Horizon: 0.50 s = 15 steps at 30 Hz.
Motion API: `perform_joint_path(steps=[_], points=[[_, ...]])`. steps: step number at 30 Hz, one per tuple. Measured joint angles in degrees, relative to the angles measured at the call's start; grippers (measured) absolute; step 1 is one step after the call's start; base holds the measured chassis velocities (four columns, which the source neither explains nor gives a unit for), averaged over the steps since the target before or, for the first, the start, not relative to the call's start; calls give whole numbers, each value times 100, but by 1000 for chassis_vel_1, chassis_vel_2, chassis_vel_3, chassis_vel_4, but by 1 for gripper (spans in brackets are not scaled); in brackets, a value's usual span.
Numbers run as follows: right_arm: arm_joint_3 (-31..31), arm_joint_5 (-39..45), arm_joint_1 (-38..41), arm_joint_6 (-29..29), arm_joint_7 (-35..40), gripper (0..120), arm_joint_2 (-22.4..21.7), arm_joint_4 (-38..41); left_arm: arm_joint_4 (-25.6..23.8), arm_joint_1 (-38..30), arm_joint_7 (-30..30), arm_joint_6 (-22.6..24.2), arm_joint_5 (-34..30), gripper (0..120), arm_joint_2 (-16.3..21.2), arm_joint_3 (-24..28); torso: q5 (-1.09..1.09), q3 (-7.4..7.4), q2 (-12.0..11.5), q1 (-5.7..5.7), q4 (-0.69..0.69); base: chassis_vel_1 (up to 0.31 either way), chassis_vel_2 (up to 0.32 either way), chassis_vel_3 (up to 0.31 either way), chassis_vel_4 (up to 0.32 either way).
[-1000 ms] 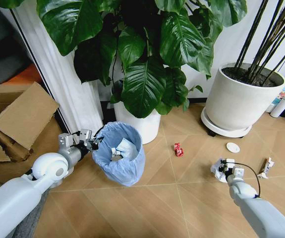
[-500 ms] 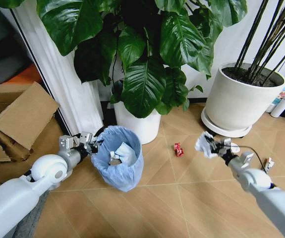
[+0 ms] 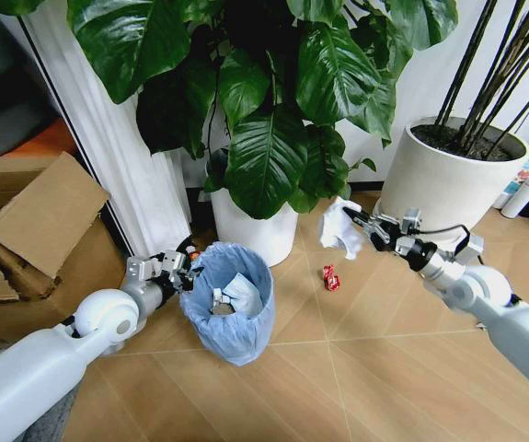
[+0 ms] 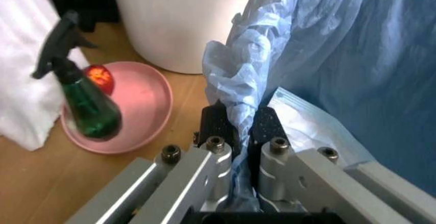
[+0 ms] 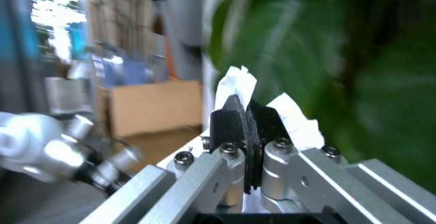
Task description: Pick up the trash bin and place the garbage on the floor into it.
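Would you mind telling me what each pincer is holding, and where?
Left pincer pinches the trash bin by its blue liner rim; right pincer grips a crumpled white paper wad at its edge.

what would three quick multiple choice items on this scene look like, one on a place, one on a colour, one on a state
1. Where does the small red wrapper lie?
A. inside the bin
B. on the herringbone wood-look floor, right of the bin
C. in the big white pot

2. What colour is the crinkly plastic bag lining the small round trash bin?
A. light blue
B. yellow
C. black

3. What is the right pincer doing?
A. hanging open
B. shut on the red wrapper
C. shut on a crumpled white paper wad, held in the air

Answers: B, the wrapper rests on bare planks between the bin and the large white plant pot. A, the head view shows the liner blue. C, white paper sticks out between the shut fingers, above the floor.
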Motion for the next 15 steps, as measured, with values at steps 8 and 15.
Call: perform_joint_path(steps=[8, 15], points=[[-992, 125, 712, -79, -476, 0, 248, 2, 67, -218, 101, 12, -20, 0, -101, 382, 0, 0, 0, 0, 0, 0, 0, 0, 0], [-1807, -90, 1112, -80, -614, 0, 821, -402, 67, -289, 160, 12, -18, 0, -192, 432, 0, 0, 0, 0, 0, 0, 0, 0, 0]])
